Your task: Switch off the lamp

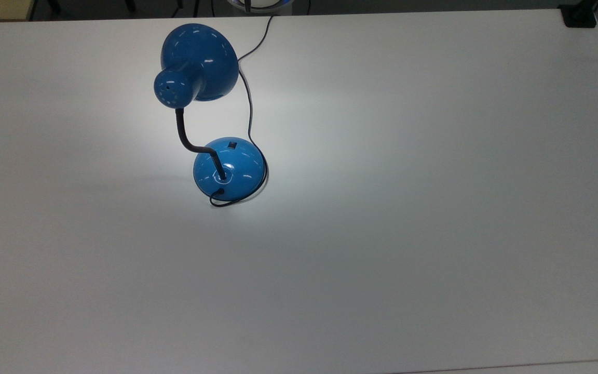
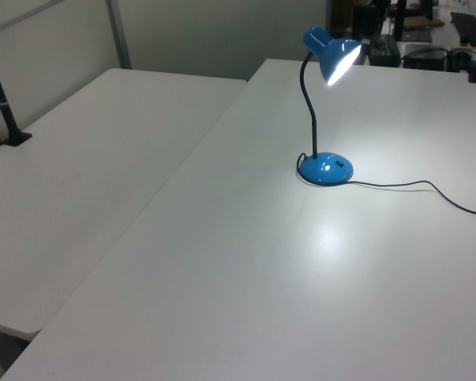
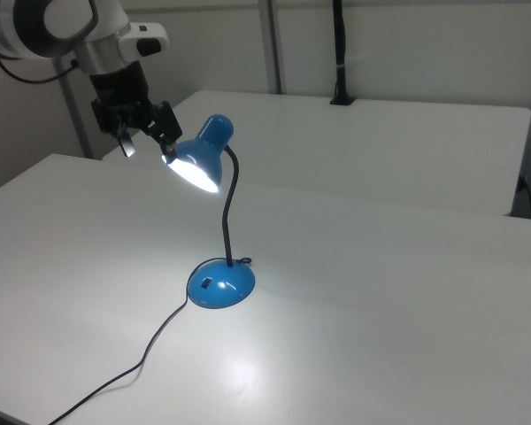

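The lamp [image 1: 229,168] stands lit on the white desk [image 1: 408,208], its shade [image 3: 197,162] throwing a bright pool onto the surface. In the right view the pincer [image 3: 146,140] hangs in the air, fingers apart, just beside the shade on the right view's left, well above the domed base [image 3: 221,284] and its small black switch [image 1: 232,145]. The cord [image 2: 412,186] trails off toward the desk edge. Broad bare desk lies all around the base.
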Tool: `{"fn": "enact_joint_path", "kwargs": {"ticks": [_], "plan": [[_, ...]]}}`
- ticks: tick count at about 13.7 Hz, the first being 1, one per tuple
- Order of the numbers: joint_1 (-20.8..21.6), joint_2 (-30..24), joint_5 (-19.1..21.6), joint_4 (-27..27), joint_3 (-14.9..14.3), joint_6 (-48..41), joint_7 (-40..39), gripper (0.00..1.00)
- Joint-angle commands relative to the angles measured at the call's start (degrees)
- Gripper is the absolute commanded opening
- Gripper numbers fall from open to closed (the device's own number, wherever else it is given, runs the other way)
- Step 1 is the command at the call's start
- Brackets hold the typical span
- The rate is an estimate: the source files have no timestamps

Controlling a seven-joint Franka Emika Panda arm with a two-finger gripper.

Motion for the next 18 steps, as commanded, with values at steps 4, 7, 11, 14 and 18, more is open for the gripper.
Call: {"fn": "enact_joint_path", "kwargs": {"ticks": [4,7,11,14,18], "plan": [[0.34,0.21,0.75,0.89,-0.19,-2.04,-0.59,1.0],[0.17,-1.1,0.49,0.28,-0.27,-4.57,-4.26,1.0],[-0.62,-2.69,-0.99,0.09,-0.63,-12.46,-26.09,1.0],[-0.01,-3.66,-6.54,-0.34,-0.45,-20.4,-31.7,0.8],[-0.1,-4.27,-5.75,-9.28,0.16,-13.75,-30.22,0.0]]}}
